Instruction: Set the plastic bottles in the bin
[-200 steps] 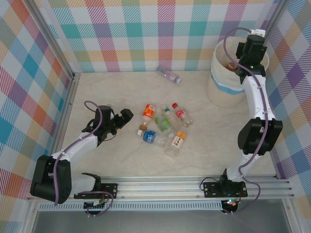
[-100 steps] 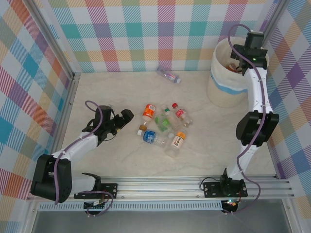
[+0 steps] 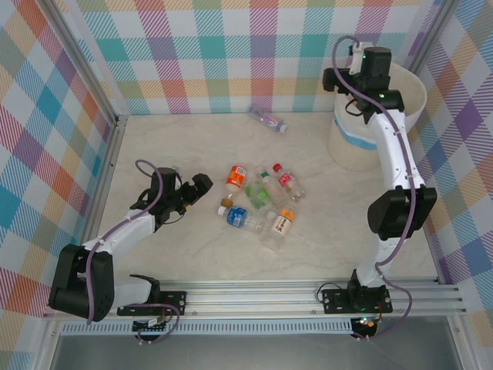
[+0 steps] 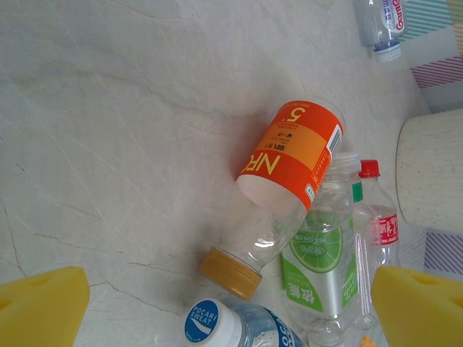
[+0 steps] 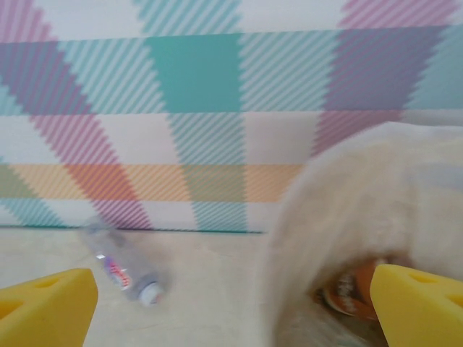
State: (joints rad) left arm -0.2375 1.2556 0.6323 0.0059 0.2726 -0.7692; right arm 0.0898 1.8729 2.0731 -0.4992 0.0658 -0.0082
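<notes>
Okay, left gripper (image 3: 199, 183) is low by the marble-look table (image 3: 154, 146), just left of the bottle pile. Its jaws are spread wide, with the yellow pads (image 4: 40, 307) at the two lower corners of the left wrist view and nothing clamped between them. The pile of plastic bottles (image 3: 260, 202) lies mid-table, all on their sides, packed close, several touching. The orange-label bottle (image 4: 291, 155) has its gold cap pointing near. The green-label bottle (image 4: 318, 264) is just right of it and touching. The red-cap bottle (image 4: 376, 217) lies along the right side of the green one, and the Pocari Sweat bottle (image 4: 217, 325) is at the near edge of the pile. Top view adds a second orange-label bottle (image 3: 283, 222) at the near right of the pile. A lone clear bottle (image 3: 268, 119) lies well apart from the pile, close to the far plaid wall (image 3: 231, 54). The bin (image 3: 350, 150) stands at the far right of the table, cream with a light blue band. The right gripper (image 5: 231, 282) is up at the bin's left rim, facing the far wall, jaws wide apart, empty. In the right wrist view the bin rim is blurry on the right, and an orange-brown bottle (image 5: 351, 289) lies down inside it, label unreadable. The lone clear bottle is on the table to the left.
</notes>
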